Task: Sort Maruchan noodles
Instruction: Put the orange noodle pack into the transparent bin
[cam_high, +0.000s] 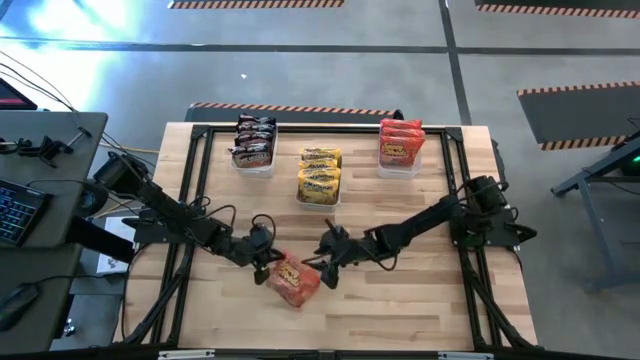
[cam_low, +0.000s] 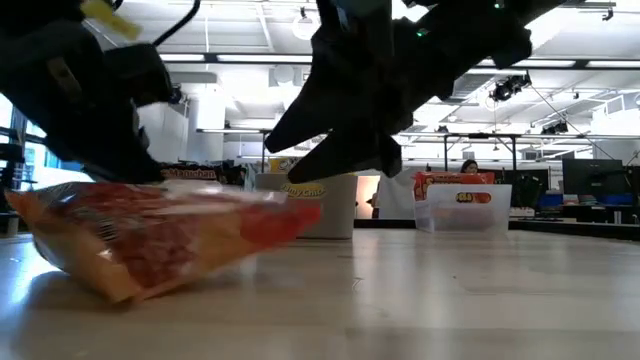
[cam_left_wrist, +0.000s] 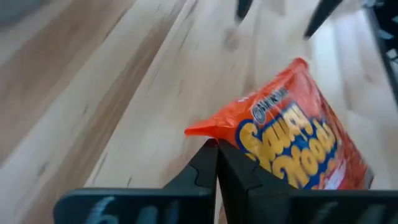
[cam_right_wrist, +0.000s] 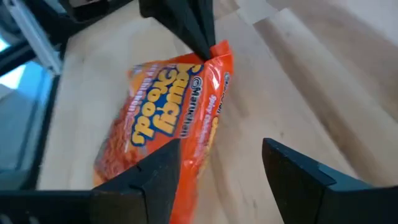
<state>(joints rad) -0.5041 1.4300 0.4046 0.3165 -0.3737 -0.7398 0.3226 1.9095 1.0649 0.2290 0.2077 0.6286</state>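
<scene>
From above, we see a pale wooden plank table (cam_high: 400, 300) with three clear rectangular plastic bins along its far edge: one with dark brown-black noodle packets (cam_high: 253, 140), one with yellow noodle packets (cam_high: 319, 173), one with red-orange noodle packets (cam_high: 401, 142). We judge each bin gathers one colour, which is why the stacks sit apart. One loose red-orange flat plastic Maruchan noodle packet (cam_high: 292, 279) lies near the table's front, between both arms. The left gripper (cam_high: 264, 257) pinches its nearest corner; the right gripper (cam_high: 327, 268) sits just beside its other end.

From table height, the loose packet (cam_low: 160, 235) looks crinkly and glossy, raised at one end and tilted, likely because that corner is lifted while the rest drags on the wood. Dark arm shapes hang above it. The bins stand well behind.

Through the left wrist camera, we see the left gripper's (cam_left_wrist: 217, 163) two dark matte fingers pressed fully together on the thin sealed edge of the packet (cam_left_wrist: 292, 143), a sensible hold for a flat, floppy bag. Yellow lettering covers its shiny film.

Through the right wrist camera, the right gripper (cam_right_wrist: 221, 168) stands with fingers spread wide, holding nothing, one finger over the packet (cam_right_wrist: 168, 124) and the other over bare wood. The other arm's closed tips grip the packet's far corner.
</scene>
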